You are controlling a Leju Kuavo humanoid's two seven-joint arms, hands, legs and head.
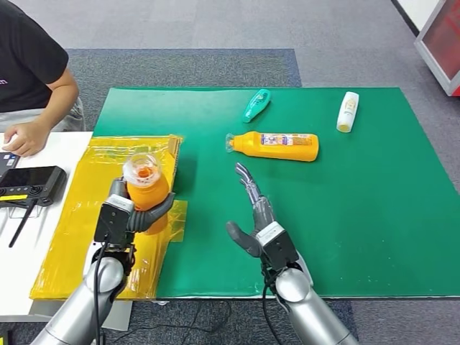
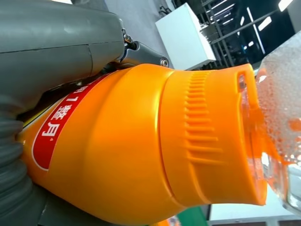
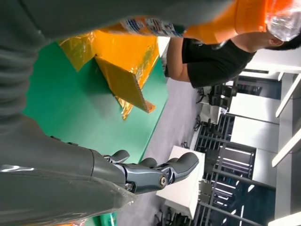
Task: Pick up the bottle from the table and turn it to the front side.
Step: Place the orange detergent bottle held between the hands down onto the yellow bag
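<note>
Left hand [image 1: 142,215] has the orange bottle [image 1: 145,188] gripped and held upright above the yellow sheet [image 1: 81,208], so the pickup looks done, right hand [image 1: 255,215] hovers wide and empty over the green mat [image 1: 352,215], and turning its label frontward seemingly remains.

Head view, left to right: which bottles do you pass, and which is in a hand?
Orange bottle held in the left hand → teal bottle → long orange bottle lying flat → white bottle.
</note>
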